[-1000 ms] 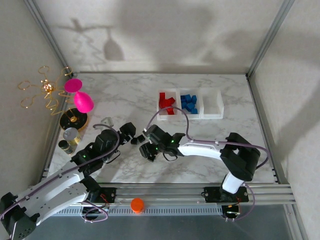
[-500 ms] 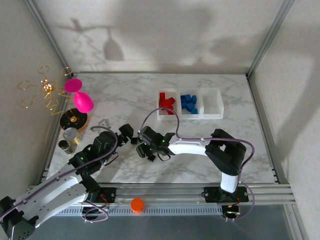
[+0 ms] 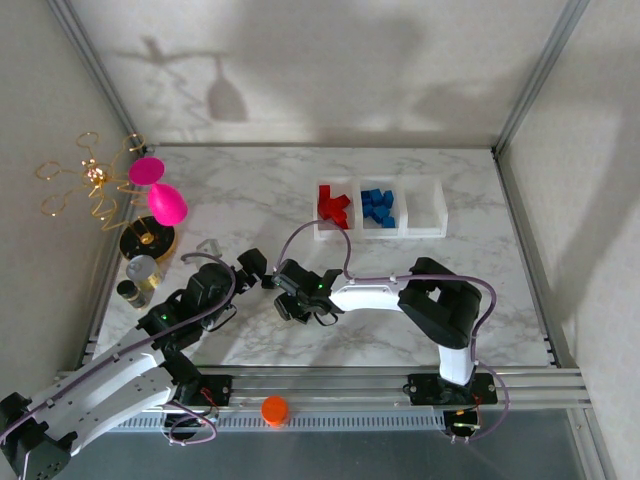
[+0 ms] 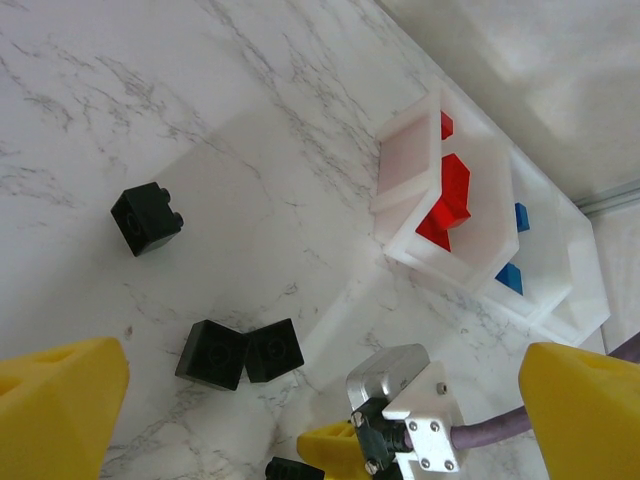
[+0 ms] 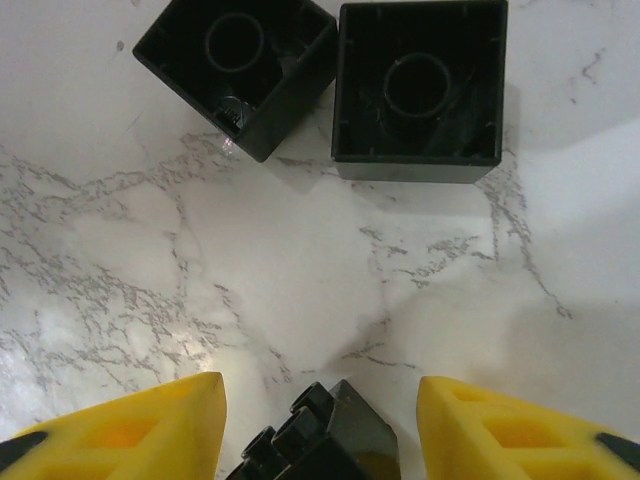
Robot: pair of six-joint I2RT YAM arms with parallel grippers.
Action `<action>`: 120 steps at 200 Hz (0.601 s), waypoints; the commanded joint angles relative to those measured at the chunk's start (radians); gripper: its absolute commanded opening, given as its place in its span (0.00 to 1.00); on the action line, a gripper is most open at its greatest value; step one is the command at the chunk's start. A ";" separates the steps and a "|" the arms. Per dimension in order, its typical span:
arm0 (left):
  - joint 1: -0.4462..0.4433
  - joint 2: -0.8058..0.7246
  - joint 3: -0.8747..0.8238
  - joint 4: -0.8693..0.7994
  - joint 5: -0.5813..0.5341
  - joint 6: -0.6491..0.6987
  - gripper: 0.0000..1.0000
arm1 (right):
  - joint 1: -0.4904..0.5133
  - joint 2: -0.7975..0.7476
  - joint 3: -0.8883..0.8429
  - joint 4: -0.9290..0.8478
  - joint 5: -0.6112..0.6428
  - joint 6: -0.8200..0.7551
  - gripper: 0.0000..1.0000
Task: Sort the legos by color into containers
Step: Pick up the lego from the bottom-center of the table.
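- Your right gripper (image 5: 315,428): the yellow fingers (image 5: 120,425) stand part-open, one on each side of a black brick (image 5: 320,445). A sliver of marble shows beside the right finger. No squeeze that I can see, and nothing is held.
- That brick is hard, glossy plastic. I judge it light and stiff, and apt to skate or twist if pinched on a corner. It sits skewed to the fingers, so take it low, across two flat opposite walls and not on the studs.
- Just beyond lie two more black bricks (image 5: 420,90), hollow side up, corners close together. Keep clear of them on the lift.
- In the left wrist view, a fourth black brick (image 4: 147,217) lies apart from that pair on the marble table (image 4: 200,100).
- Your left gripper (image 4: 320,365): fingers wide apart, empty, hovering near the right one.
- The containers (image 3: 430,234) sit side by side, toward the far side. The red bricks (image 3: 333,207) are in the left bin and the blue bricks (image 3: 377,208) in the middle one. The right bin (image 3: 422,205) is bare, which is likely the place for black.
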 commanded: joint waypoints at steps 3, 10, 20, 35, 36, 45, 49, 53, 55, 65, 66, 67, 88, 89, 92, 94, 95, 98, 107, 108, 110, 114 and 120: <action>0.011 -0.014 -0.013 -0.015 -0.019 -0.021 1.00 | 0.014 0.007 0.021 -0.029 0.027 0.000 0.50; 0.011 -0.013 -0.010 -0.015 -0.019 -0.020 1.00 | 0.015 0.006 0.021 -0.030 0.027 0.002 0.48; 0.011 -0.014 -0.009 -0.018 -0.022 -0.019 1.00 | 0.014 0.003 0.024 -0.035 0.029 0.004 0.46; 0.011 -0.018 -0.009 -0.018 -0.024 -0.020 1.00 | 0.014 -0.004 0.025 -0.038 0.030 0.009 0.44; 0.011 -0.019 -0.009 -0.019 -0.024 -0.020 1.00 | 0.015 -0.005 0.025 -0.038 0.030 0.009 0.44; 0.011 -0.021 -0.011 -0.016 -0.022 -0.020 1.00 | 0.014 -0.010 0.025 -0.038 0.032 0.011 0.42; 0.011 -0.022 -0.012 -0.015 -0.022 -0.020 1.00 | 0.015 -0.012 0.026 -0.038 0.034 0.013 0.41; 0.011 -0.022 -0.013 -0.015 -0.022 -0.021 0.99 | 0.015 -0.013 0.026 -0.039 0.034 0.014 0.40; 0.011 -0.022 -0.011 -0.016 -0.022 -0.022 1.00 | 0.013 -0.014 0.026 -0.041 0.034 0.015 0.40; 0.011 -0.022 -0.011 -0.014 -0.021 -0.022 1.00 | 0.013 -0.018 0.029 -0.044 0.034 0.020 0.38; 0.011 -0.022 -0.012 -0.013 -0.021 -0.021 1.00 | 0.013 -0.019 0.029 -0.044 0.033 0.020 0.38; 0.011 -0.022 -0.012 -0.012 -0.021 -0.021 1.00 | 0.013 -0.020 0.029 -0.044 0.033 0.021 0.38; 0.011 -0.021 -0.008 -0.007 -0.020 -0.018 1.00 | 0.007 -0.039 0.030 -0.049 0.028 0.036 0.36; 0.011 -0.021 -0.008 -0.007 -0.020 -0.017 1.00 | 0.006 -0.040 0.029 -0.049 0.027 0.038 0.35; 0.011 -0.019 -0.007 -0.005 -0.019 -0.016 1.00 | 0.004 -0.044 0.028 -0.048 0.026 0.039 0.35; 0.011 -0.019 -0.007 -0.004 -0.019 -0.017 1.00 | 0.002 -0.046 0.028 -0.048 0.025 0.040 0.35; 0.011 -0.018 -0.007 -0.003 -0.019 -0.016 1.00 | 0.002 -0.047 0.029 -0.049 0.025 0.040 0.35; 0.011 -0.018 -0.006 -0.002 -0.019 -0.016 0.99 | -0.001 -0.051 0.027 -0.048 0.022 0.044 0.35; 0.011 -0.014 -0.002 0.003 -0.017 -0.014 0.99 | -0.007 -0.062 0.026 -0.053 0.017 0.052 0.34; 0.011 -0.013 -0.001 0.003 -0.016 -0.014 1.00 | -0.007 -0.063 0.026 -0.053 0.017 0.053 0.34; 0.011 -0.012 0.000 0.003 -0.016 -0.013 1.00 | -0.011 -0.067 0.025 -0.054 0.016 0.054 0.34; 0.011 -0.009 0.001 0.006 -0.014 -0.012 1.00 | -0.013 -0.072 0.024 -0.056 0.015 0.058 0.34; 0.011 -0.007 0.006 0.009 -0.011 -0.009 1.00 | -0.020 -0.084 0.021 -0.058 0.012 0.063 0.33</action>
